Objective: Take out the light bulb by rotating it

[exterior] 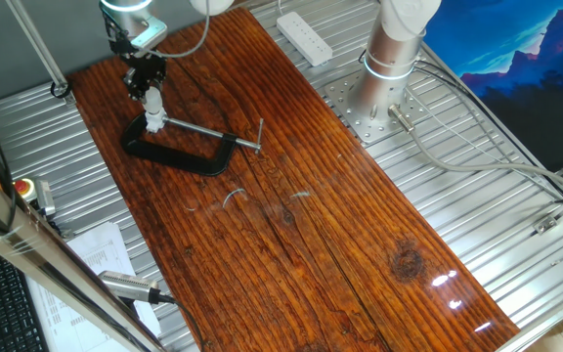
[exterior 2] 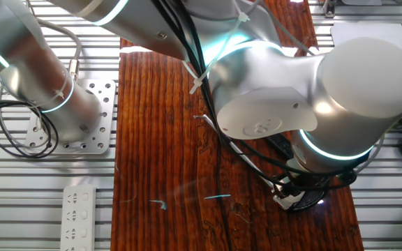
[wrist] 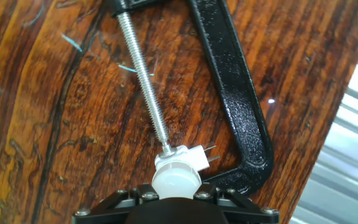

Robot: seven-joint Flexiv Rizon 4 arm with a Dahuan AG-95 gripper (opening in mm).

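In one fixed view the gripper (exterior: 150,90) hangs over the far left part of the wooden board (exterior: 291,186), at about ten o'clock from the board's middle. Its black fingers point straight down onto the light bulb (exterior: 151,102), a small white shape just under them. The bulb stands upright on a white socket (exterior: 154,123) that is held in the mouth of a black C-clamp (exterior: 179,154). The clamp lies flat on the board, its steel screw rod (exterior: 208,131) running out toward three o'clock from the socket and ending in a short cross handle.

In the hand view the frosted bulb (wrist: 176,180) sits at six o'clock, directly ahead of the gripper body, with the socket (wrist: 185,158) just beyond it. The screw rod (wrist: 143,74) touches the socket and runs away toward eleven o'clock, while the clamp frame (wrist: 238,99) curves round the socket at four o'clock. The fingers stand close on either side of the bulb, seemingly pinching it, though their tips are hidden and actual contact cannot be confirmed.

In the other fixed view the arm's large silver joint (exterior 2: 292,104) covers the bulb and part of the clamp. A white power strip (exterior: 304,37) lies on the metal table (exterior: 487,205) at twelve o'clock from the board.
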